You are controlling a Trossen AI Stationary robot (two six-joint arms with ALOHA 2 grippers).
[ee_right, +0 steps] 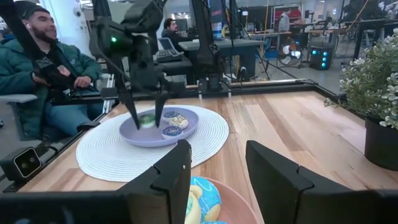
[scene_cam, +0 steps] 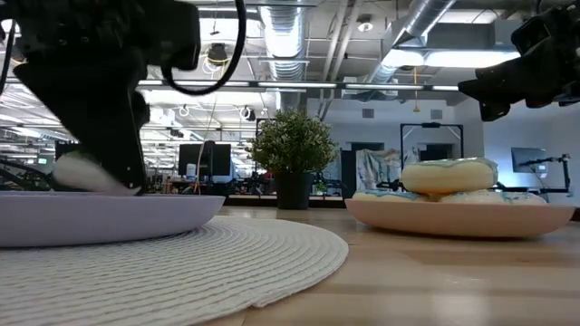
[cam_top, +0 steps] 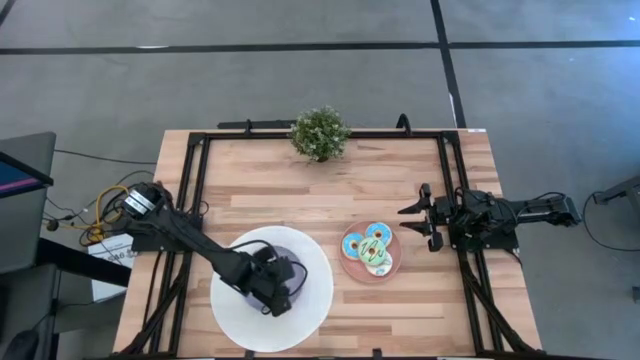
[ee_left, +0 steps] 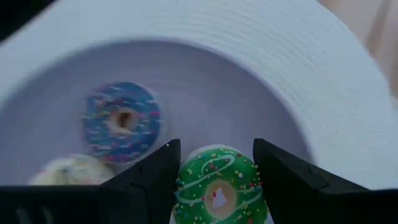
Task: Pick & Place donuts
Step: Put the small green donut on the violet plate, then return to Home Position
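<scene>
Lower left of the overhead frame: left gripper (cam_top: 272, 290) over the purple plate (cam_top: 300, 255), itself centred on a round white woven mat (cam_top: 320, 300). Fingers (ee_left: 152, 180) partly spread and clamped on either side of a green-iced donut (ee_left: 217, 190), held just above the plate floor. Blue-iced donut (ee_left: 122, 121) flat on the plate beyond the fingers; white-iced donut (ee_left: 65, 171) just beside it, near the wrist picture's lower left edge.

Top centre of the overhead frame: small potted plant (cam_top: 320, 133) at the far edge of the wooden table (cam_top: 260, 190).

Right of centre, lower half: pink plate (cam_top: 392, 268) carrying a cluster of donuts (cam_top: 368, 250) with blue, white and green icing, touching one another; exact count not clear.

Right side, mid height: right gripper (cam_top: 432, 224) just beside the pink plate, clear of the donuts, fingers (ee_right: 177, 171) partly apart with nothing between them.

Upper left of the right wrist picture: seated person (ee_right: 37, 68) in a dark green jacket, beyond the table.
</scene>
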